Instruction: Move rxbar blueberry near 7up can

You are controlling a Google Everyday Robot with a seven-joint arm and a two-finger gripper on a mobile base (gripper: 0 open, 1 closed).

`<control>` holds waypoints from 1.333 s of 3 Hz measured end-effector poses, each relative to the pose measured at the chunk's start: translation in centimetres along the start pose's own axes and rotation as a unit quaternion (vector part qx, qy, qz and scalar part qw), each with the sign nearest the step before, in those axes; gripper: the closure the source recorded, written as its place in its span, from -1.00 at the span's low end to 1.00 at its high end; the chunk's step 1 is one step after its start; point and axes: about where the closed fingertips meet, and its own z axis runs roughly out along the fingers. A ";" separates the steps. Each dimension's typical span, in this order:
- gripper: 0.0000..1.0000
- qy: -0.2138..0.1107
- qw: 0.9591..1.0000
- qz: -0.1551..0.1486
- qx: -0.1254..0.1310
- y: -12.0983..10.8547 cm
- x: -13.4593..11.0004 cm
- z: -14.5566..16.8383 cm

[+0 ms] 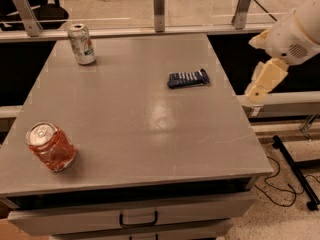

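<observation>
Jaws out past the right edge of the desk [130, 119], at the tip of the cream arm [292, 36], hanging beside the desk rather than over its top; fully open, and nothing seen held. Only the right arm in view.

Rxbar blueberry [188, 78] flat on the desk, in the right part of the far half, near the right edge and well apart from everything else. Lies to the left of the jaws in the camera view, with a strip of bare desk and the desk edge between. Long axis roughly left to right across the view, slightly tilted, one crimped end turned toward the arm. Judged best taken across the narrow width, so calls for jaws closing front to back rather than along the wrapper.

7up can [82, 44] upright at the far left corner, well apart from the bar, most of the desk's width away. Orange-red can [51, 147] at the near left, off the straight line between bar and 7up can, so probably no obstacle.

Task judged barely begun: bar not yet reached. Next, likely: bring the jaws leftward over the desk edge and down onto the bar, then carry it left and a little farther back, setting it down just beside the 7up can without knocking it
</observation>
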 end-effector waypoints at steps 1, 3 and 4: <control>-1.00 -0.047 0.999 0.006 -0.019 -3.7 -1.5 5.6; -1.00 -0.090 0.994 0.040 -0.058 -7.3 -3.8 13.9; -0.65 -0.098 0.991 0.051 -0.076 -7.5 -4.8 15.8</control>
